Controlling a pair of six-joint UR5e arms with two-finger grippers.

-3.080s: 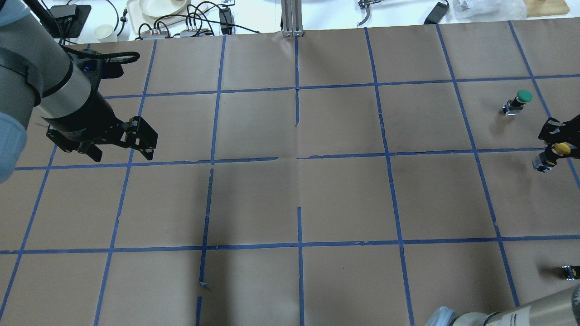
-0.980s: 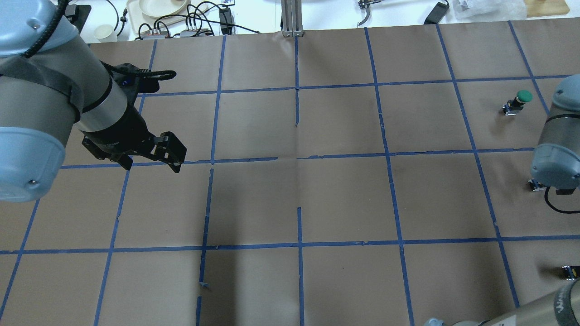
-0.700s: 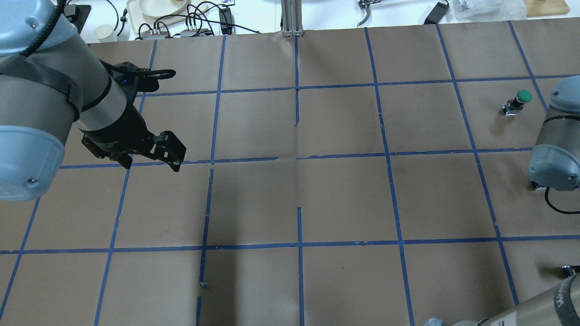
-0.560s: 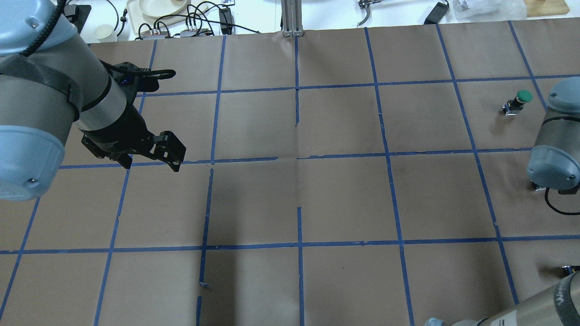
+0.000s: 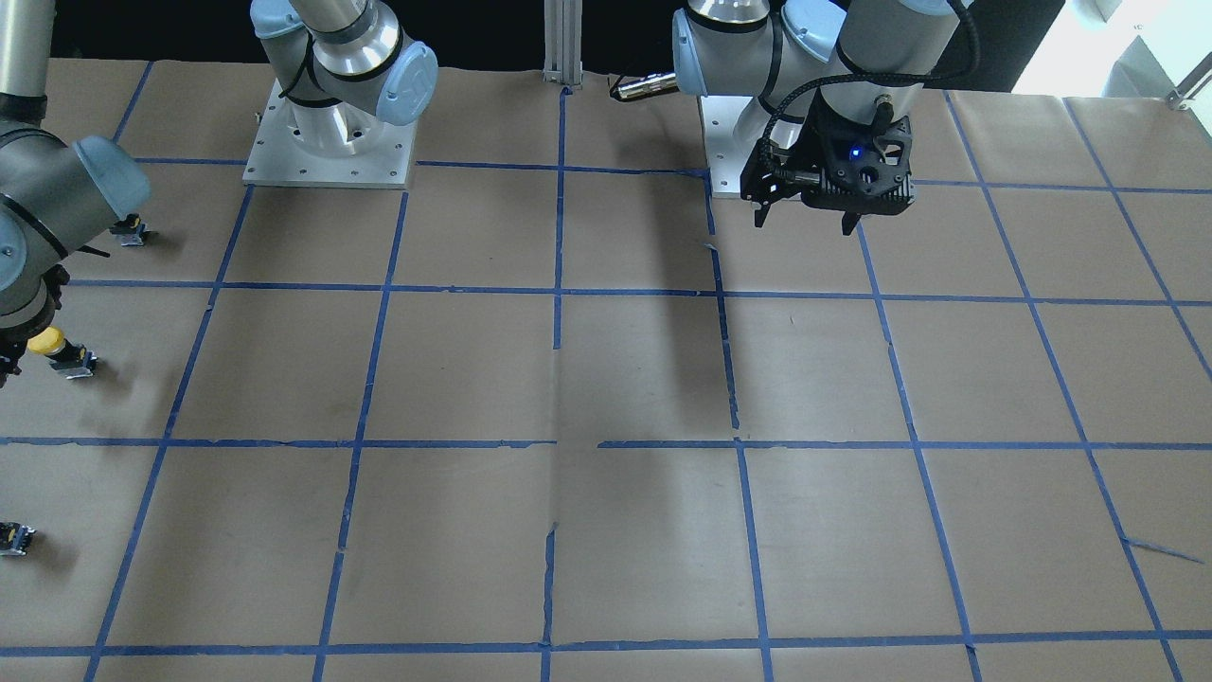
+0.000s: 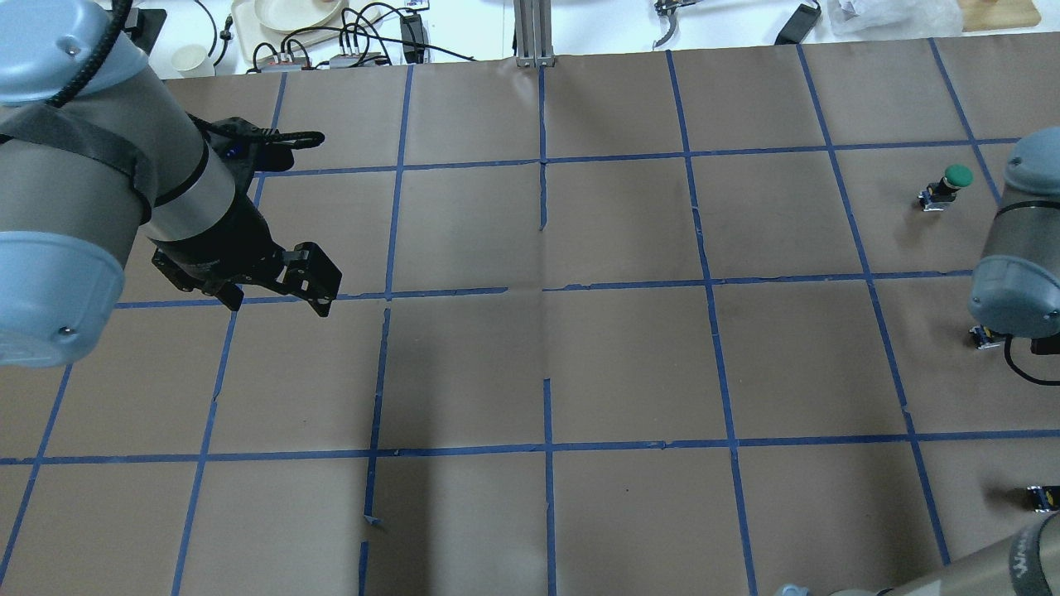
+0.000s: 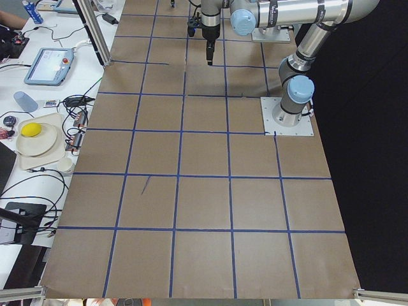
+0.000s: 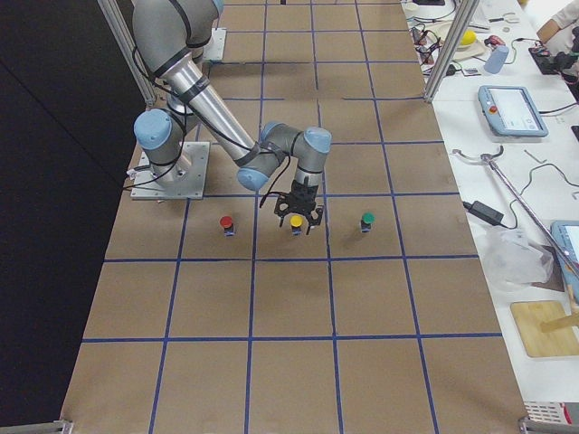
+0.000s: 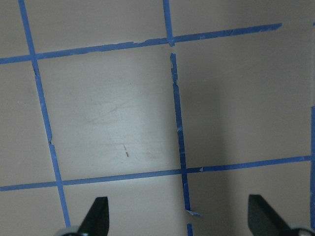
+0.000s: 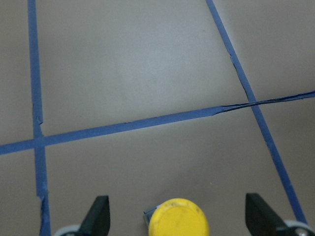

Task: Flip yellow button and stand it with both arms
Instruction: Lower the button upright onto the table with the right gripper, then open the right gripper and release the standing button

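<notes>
Apparently the main work is done: the yellow button [image 5: 45,342] stands on its block with the cap upward, near the table's [image 5: 473,379] end on the robot's right side, in a row between a red button [image 8: 226,222] and a green button [image 8: 367,219]. The right gripper [image 10: 178,216] hangs just above it with both fingers spread wide, one on each side of the cap and not touching it, so it holds nothing. The left gripper [image 9: 179,216] is spread open too and empty, over bare brown paper, well apart from the button. I judge that what is left is only to lift the right arm away without knocking the button, and to see that it stays up alone. Some things are hard to check. In the overhead view the right arm's joint covers the button, and only a corner of its base peeks out. In the front-facing view the right gripper is cut off at the picture's edge. The right wrist camera shows the cap and a little of the body, but not the base, so from there I cannot tell if it sits flat.
</notes>
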